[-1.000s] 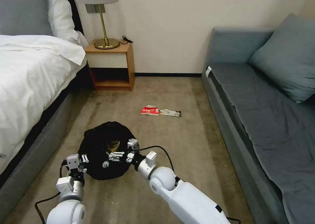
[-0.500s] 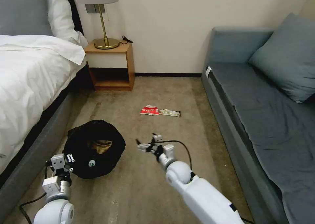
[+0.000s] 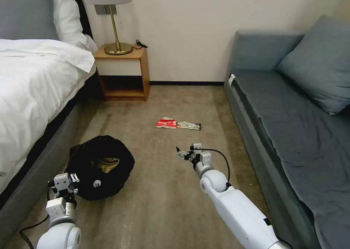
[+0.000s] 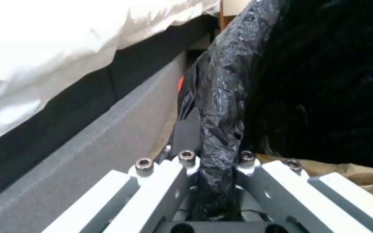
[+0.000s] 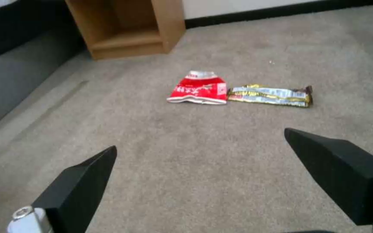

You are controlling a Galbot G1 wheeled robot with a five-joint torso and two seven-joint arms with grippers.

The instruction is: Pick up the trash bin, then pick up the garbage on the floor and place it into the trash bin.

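Now over beige carpet (image 3: 171, 190), worn and streaked, running far to a cream wall with a dark skirting. On the left, a bed (image 3: 32, 81) with white sheets hanging over a grey base; past it, a wooden nightstand (image 3: 124, 72) carrying a brass lamp (image 3: 116, 30). On the right, a grey-blue sofa (image 3: 291, 114) with a matching cushion.

Near left, close beside the bed base: the trash bin (image 3: 100, 167), black bag crinkled round its rim, crumpled brown paper (image 3: 107, 164) lying inside. Left gripper (image 3: 65, 185) at the bin's near edge, fingers (image 4: 169, 184) pinched on a fold of the black bag at the rim.

Middle of the floor, far of the arms: red-and-white snack packet (image 3: 166, 123), with the bar wrapper (image 3: 189, 125) just beside it on the right, both flat on the carpet. Right gripper (image 3: 182, 155) stretched out low above the carpet, short of the two pieces, black fingers (image 5: 83, 181) spread wide with nothing between them.
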